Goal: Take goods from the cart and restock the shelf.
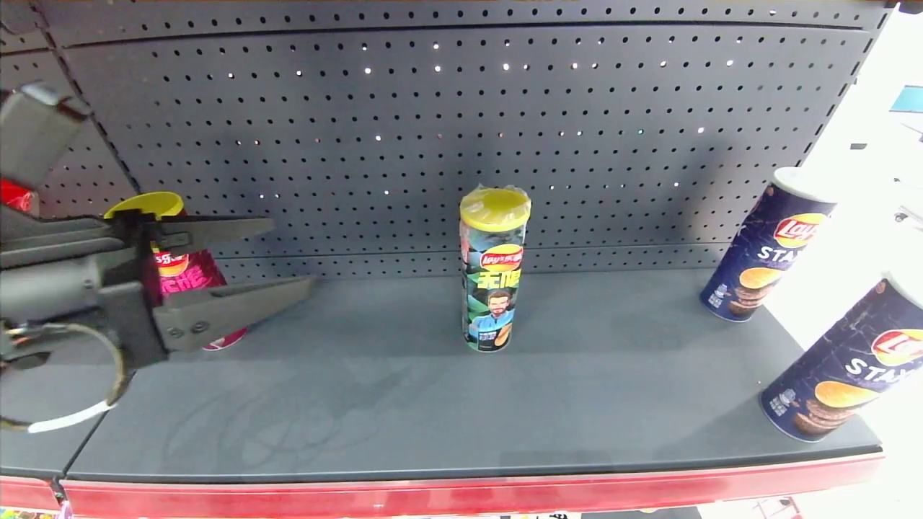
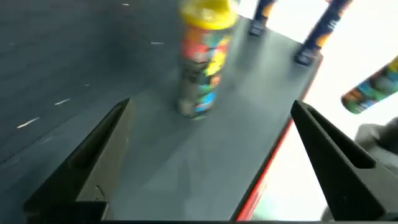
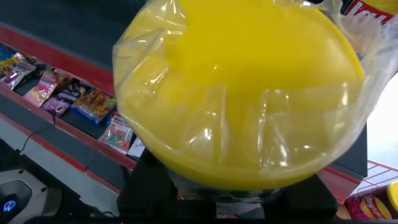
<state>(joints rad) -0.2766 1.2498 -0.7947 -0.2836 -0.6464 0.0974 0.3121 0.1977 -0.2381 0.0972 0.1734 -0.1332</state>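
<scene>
A green-and-black chips can (image 1: 495, 270) with a yellow lid stands upright mid-shelf; the left wrist view has this can (image 2: 202, 59) ahead of the fingers. My left gripper (image 1: 292, 254) hovers open over the shelf's left part, well left of that can, nothing between its fingers (image 2: 93, 162). Behind it stands a pink can (image 1: 189, 277) with a yellow lid. In the right wrist view a yellow-lidded can (image 3: 236, 93) wrapped in clear film sits right against the camera, held in my right gripper, whose dark body shows beneath it.
Two blue chips cans (image 1: 768, 245) (image 1: 844, 367) stand at the shelf's right end. The perforated back panel (image 1: 433, 130) closes the rear, and a red lip (image 1: 461, 494) edges the front. A lower shelf holds several snack packets (image 3: 81, 102).
</scene>
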